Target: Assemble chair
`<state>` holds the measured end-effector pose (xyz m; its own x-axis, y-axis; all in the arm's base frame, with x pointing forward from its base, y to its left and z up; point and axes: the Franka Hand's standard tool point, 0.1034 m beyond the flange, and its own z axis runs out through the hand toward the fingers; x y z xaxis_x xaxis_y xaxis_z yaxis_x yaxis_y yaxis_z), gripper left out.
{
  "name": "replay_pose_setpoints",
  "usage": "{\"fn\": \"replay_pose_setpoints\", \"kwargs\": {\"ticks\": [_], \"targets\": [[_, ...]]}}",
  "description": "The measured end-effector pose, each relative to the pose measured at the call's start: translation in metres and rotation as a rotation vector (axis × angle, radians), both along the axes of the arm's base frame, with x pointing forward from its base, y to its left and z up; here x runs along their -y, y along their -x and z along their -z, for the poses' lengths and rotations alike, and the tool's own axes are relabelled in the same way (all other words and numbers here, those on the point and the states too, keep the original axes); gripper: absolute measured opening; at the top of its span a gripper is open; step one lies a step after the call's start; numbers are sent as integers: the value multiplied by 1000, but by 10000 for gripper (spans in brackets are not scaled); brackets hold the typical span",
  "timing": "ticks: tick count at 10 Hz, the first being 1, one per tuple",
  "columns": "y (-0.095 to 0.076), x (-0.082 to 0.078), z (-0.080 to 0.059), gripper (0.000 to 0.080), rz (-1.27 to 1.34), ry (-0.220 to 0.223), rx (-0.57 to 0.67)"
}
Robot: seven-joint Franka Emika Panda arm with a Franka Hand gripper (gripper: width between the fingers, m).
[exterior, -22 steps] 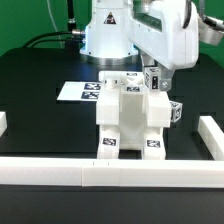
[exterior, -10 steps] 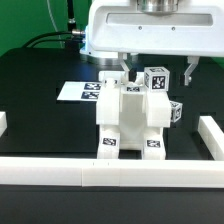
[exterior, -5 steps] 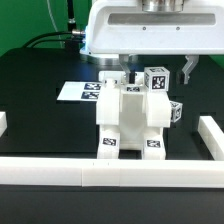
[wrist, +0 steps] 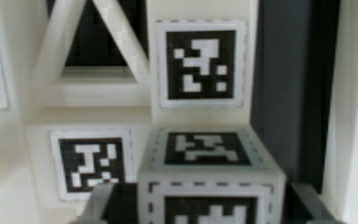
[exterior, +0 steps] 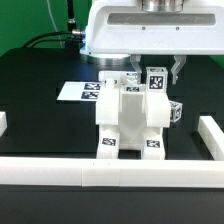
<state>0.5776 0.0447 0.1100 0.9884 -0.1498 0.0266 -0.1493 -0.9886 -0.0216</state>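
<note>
A green wall (exterior: 30,20) backs a black desk (exterior: 40,115), edged at the front and sides by low white border rails (exterior: 110,175). The tool (exterior: 156,72) hangs from above, its fingers pressed in on the tagged top of a square post (exterior: 155,82); the wrist view shows that block pinched between them. The post stands upright on the partly built chair (exterior: 125,125), toward the exterior view's right. The chair sits mid-desk, just behind the front rail. The marker board (exterior: 78,91) lies flat behind it, toward the exterior view's left.
</note>
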Motion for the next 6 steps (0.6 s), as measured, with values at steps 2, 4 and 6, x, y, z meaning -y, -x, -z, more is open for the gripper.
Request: {"fn": "replay_pose_setpoints", "kwargs": {"ticks": [2, 4, 6], "targets": [[0, 0, 0, 282, 104, -3, -2], [0, 0, 0, 282, 249, -8, -5], [0, 0, 0, 282, 360, -12, -7]]}}
